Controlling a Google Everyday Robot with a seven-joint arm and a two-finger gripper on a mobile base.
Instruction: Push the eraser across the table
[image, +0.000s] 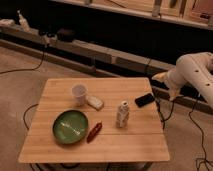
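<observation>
The eraser is a small flat black block lying near the right edge of the pale bamboo table, towards the back. The robot's white arm reaches in from the right. Its gripper hangs beyond the table's right back corner, above and to the right of the eraser, and is apart from it.
On the table stand a white cup, a pale whitish block, a small white bottle, a green plate and a red pepper. Cables run over the floor around the table. A dark shelf wall runs behind.
</observation>
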